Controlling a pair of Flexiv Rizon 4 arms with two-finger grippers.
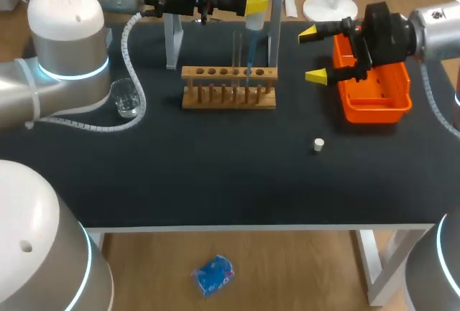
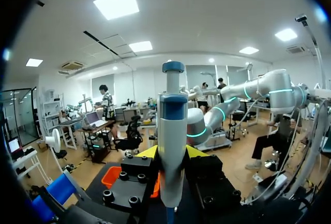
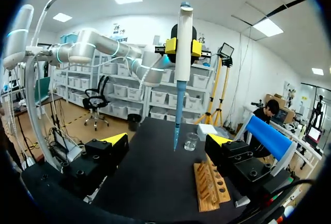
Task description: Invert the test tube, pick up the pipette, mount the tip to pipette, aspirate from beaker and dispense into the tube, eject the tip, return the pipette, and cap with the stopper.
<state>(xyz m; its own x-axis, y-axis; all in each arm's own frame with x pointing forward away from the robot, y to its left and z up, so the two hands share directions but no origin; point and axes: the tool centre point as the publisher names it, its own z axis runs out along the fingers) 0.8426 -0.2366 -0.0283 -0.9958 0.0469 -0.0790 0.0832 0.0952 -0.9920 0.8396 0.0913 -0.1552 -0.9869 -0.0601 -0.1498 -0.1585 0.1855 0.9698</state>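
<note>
Clamping the pipette [image 2: 171, 125], left pincer [image 2: 171, 154] sits partly cropped — right pincer [image 1: 312, 55] wide.

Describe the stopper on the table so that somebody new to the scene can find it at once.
On the black table, find the orange tray at the right. Before its near left corner, toward the front edge, lies the stopper. It is tiny, white and alone, far smaller than the wooden rack or glass beaker.

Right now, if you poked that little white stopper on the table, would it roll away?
Probably. The stopper looks tiny and light, so a nudge would likely skid it. Its rounded shape suggests it could roll if tipped.
</note>
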